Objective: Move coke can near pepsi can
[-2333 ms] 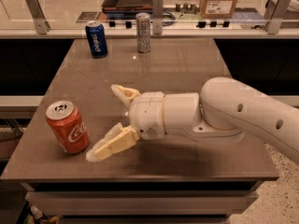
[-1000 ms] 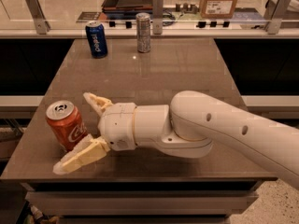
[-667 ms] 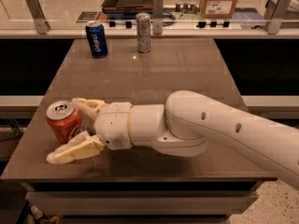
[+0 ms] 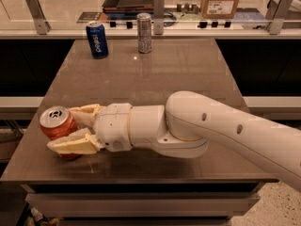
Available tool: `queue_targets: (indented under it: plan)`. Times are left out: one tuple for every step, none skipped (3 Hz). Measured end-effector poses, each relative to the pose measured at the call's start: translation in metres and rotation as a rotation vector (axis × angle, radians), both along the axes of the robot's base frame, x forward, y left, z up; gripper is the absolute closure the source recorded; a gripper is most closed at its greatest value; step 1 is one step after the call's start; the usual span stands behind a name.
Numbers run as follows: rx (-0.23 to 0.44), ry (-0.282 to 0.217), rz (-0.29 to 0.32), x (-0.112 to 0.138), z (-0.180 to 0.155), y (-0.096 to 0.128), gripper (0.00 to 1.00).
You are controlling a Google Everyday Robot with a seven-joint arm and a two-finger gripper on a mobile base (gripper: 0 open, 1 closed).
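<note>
The coke can [image 4: 55,122] stands at the near left corner of the worktop [image 4: 164,69], with the hand [image 4: 65,128] around it — one finger behind it, one in front, both closing in on it. The pepsi can [image 4: 97,39] stands well apart, at the far edge.

the brown worktop [image 4: 178,74] is smooth and glossy with faint reflections, while at its near left edge the pincer [image 4: 61,128] of matt cream plastic is closing around the shiny painted-metal coke can [image 4: 55,121], and the pepsi can [image 4: 97,40] shows glossy blue sides and a bare silver metal top.
</note>
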State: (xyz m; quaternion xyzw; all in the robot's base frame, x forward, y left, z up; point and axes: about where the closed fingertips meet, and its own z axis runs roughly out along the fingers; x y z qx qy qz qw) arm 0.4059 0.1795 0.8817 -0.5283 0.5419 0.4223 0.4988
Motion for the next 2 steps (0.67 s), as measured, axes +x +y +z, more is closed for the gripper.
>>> queue_targets:
  plan:
    - [-0.001,-0.002,0.003,-0.0014,0.0009,0.0016,0.87]
    - [-0.002,-0.005,0.007,-0.0027,0.0017,0.0032,1.00]
